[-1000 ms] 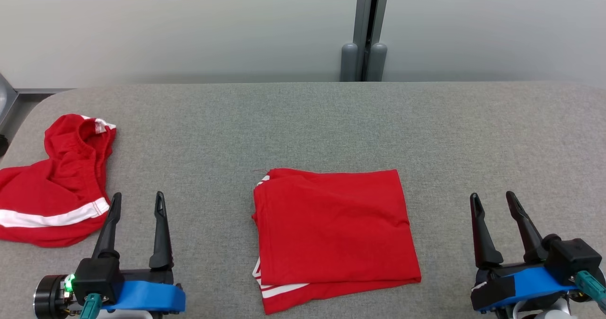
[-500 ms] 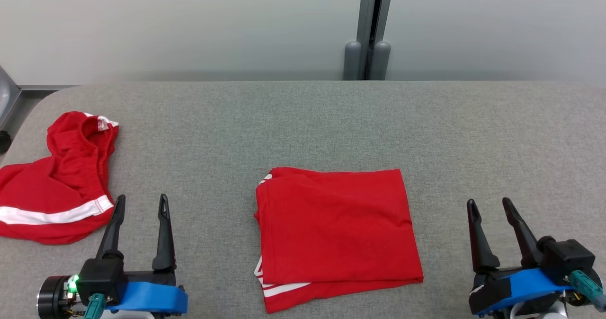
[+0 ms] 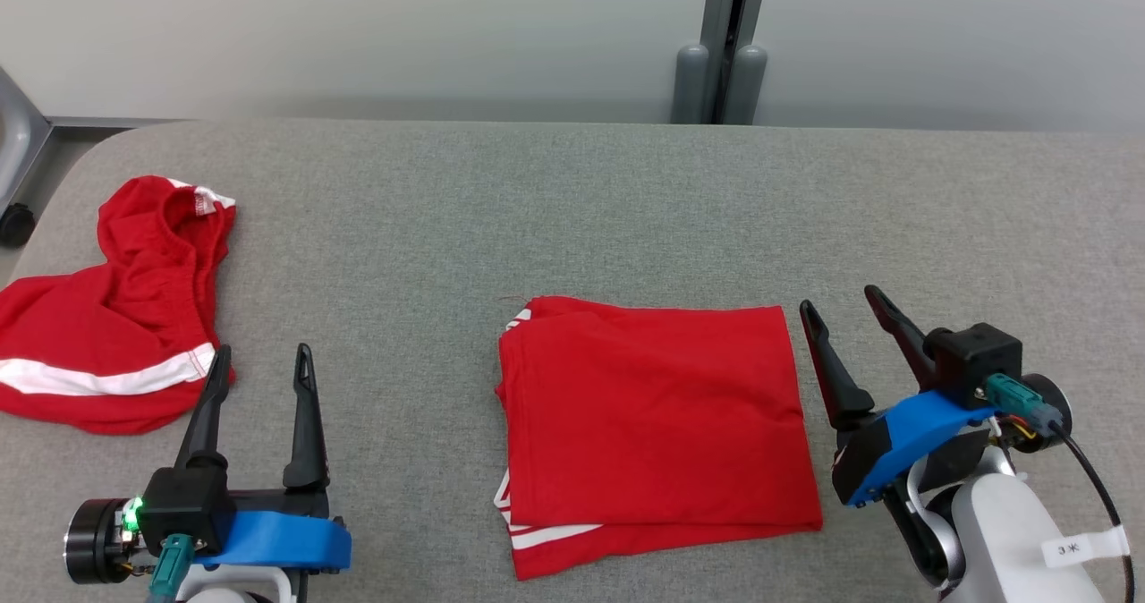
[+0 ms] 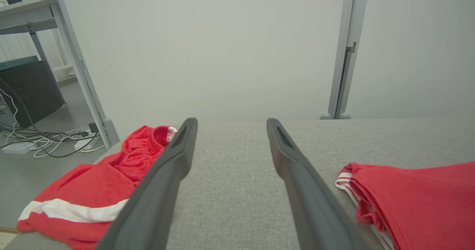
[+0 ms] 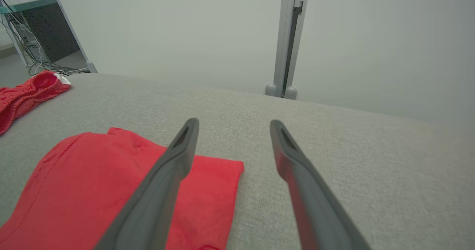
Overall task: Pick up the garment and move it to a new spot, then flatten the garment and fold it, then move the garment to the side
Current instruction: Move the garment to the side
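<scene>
A red garment (image 3: 657,415) with white stripes lies folded flat in a rectangle on the grey table (image 3: 572,209), near its front middle. My right gripper (image 3: 839,300) stands open just beyond the fold's upper right corner, nothing between its fingers. The right wrist view has that gripper (image 5: 233,122) over the garment's (image 5: 92,190) far right corner, left finger above the cloth. My left gripper (image 3: 263,352) is open and empty at the lower left, well apart from the fold. In the left wrist view the open left gripper (image 4: 231,122) points over bare table, the garment (image 4: 419,194) at its right.
A second red garment (image 3: 116,335) with a white stripe lies crumpled at the table's left end, seen too in the wrist views (image 4: 92,190) (image 5: 26,94). A grey post (image 3: 720,57) stands behind the table against the pale wall. Cables lie on the floor (image 4: 41,142) to the left.
My right gripper has moved forward and left, up to the folded garment's right edge. The head camera has shifted slightly. The left gripper and both garments stay put.
</scene>
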### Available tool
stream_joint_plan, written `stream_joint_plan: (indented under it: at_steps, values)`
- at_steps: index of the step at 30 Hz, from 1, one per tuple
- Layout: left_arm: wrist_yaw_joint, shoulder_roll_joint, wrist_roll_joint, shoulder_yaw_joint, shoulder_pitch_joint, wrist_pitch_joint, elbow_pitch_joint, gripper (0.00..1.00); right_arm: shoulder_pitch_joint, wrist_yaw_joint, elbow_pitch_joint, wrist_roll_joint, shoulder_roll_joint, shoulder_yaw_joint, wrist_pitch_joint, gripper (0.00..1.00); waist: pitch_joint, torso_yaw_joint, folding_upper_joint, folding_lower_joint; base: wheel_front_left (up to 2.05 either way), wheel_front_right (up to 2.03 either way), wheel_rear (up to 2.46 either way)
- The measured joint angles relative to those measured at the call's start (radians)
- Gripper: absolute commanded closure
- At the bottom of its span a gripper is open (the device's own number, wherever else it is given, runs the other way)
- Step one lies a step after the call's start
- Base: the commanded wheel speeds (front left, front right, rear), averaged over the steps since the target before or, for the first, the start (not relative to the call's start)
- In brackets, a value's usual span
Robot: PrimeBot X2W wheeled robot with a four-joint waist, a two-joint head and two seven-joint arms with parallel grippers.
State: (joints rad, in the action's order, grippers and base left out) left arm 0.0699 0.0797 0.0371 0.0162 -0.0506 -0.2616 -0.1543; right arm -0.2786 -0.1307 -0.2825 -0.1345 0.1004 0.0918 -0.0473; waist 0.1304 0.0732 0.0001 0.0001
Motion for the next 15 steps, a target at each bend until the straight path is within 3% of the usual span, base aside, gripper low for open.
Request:
stream_joint_plan:
  at_steps: [15]
  values:
    - [-0.007, -0.012, 0.015, -0.021, -0.038, 0.000, -0.011, 0.00, -0.048, 0.000, -0.254, -0.088, 0.026, 0.069, 0.152, 0.00, 0.054, 0.054, 0.0000, 0.0000, 0.00, 0.00, 0.00]
